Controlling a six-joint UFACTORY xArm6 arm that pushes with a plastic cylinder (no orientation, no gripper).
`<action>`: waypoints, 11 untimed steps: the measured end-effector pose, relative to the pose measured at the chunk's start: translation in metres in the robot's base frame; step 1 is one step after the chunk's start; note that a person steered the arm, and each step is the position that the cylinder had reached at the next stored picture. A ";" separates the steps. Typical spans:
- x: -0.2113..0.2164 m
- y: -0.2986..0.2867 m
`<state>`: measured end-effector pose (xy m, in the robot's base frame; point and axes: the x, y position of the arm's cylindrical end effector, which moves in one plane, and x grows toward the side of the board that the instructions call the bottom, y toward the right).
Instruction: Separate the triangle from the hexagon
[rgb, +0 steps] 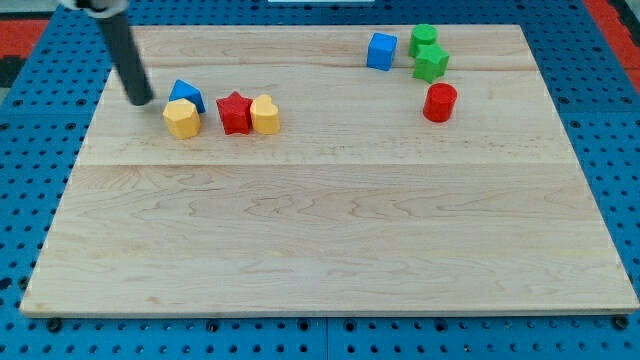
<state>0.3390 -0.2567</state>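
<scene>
Blue triangle (186, 95) sits in the upper left of the frame, touching the yellow hexagon (182, 118) that lies just below it, toward the frame's bottom. My tip (142, 100) rests on the wooden board (320, 230) just left of the triangle, near it but apart, as far as I can tell. There are no jaws to speak of; the rod ends bare and holds nothing. To part the pair cleanly, I judge the push should meet the triangle's left face above the hexagon's top edge and run toward the frame's right or upper right, so the hexagon is not dragged along. A risk lies close by: the red star (234, 112) and yellow heart (265, 114), touching each other, stand just right of the hexagon, and a low push might drive the triangle into them.
</scene>
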 end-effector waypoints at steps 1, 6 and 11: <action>0.019 -0.040; -0.020 0.231; 0.001 0.123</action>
